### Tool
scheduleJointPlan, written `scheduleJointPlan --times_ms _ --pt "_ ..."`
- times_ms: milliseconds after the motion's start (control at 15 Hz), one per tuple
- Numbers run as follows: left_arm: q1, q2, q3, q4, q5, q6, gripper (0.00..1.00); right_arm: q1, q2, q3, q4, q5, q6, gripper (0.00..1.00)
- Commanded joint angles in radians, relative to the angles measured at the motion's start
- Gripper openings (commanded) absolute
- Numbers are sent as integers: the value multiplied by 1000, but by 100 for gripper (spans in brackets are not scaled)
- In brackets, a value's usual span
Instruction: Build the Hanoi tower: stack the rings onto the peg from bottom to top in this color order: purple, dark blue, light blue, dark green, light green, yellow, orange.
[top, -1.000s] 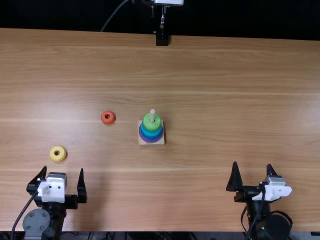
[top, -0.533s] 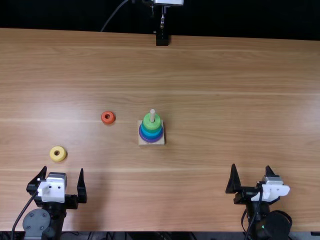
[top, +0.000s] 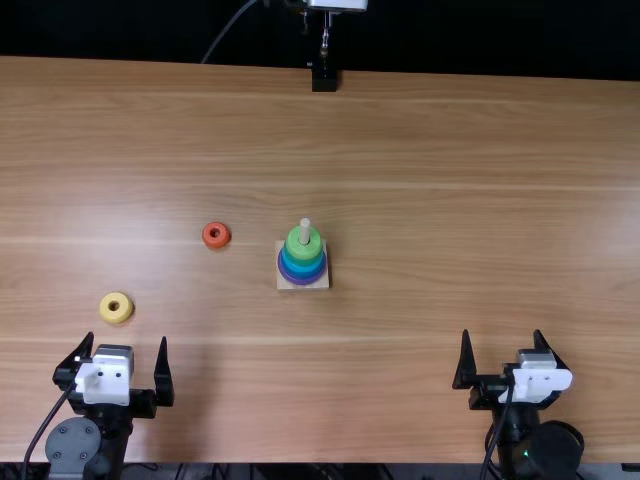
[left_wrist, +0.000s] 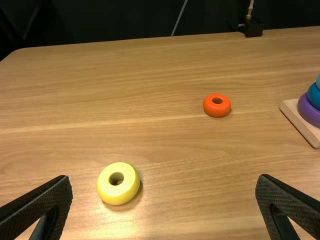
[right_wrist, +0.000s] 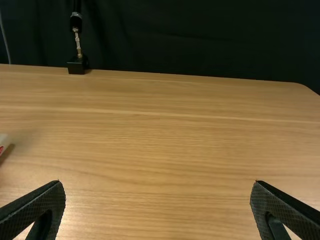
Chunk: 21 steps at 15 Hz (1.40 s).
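Note:
In the top view my left gripper is open at the near left, and my right gripper is open at the near right. The wooden base stands mid-table with its peg upright. On it are the purple ring, blue rings and a green ring on top. The orange ring lies left of the base; the yellow ring is just beyond my left gripper. My left gripper has the yellow ring beyond it. Nothing is between the fingers of my right gripper.
A black stand is at the table's far edge. A whitish object is partly cut off at the edge of the right wrist view. The table's far edge borders a dark curtain.
My right gripper has turned slightly, its white mount shifting a little left in the top view. The left arm and the rings have stayed put.

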<state>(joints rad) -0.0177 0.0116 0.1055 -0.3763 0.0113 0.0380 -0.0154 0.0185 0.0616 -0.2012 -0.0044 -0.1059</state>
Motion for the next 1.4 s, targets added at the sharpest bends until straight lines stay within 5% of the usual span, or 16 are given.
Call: scheduleJointPlan --times_ms 0,1333 --pt "10 -12 -105 -65 9 1 100 -4 -19 -46 -74 10 -12 100" --pt "25 54 -17 -19 22 1 100 -4 -19 -46 -74 10 -12 100"
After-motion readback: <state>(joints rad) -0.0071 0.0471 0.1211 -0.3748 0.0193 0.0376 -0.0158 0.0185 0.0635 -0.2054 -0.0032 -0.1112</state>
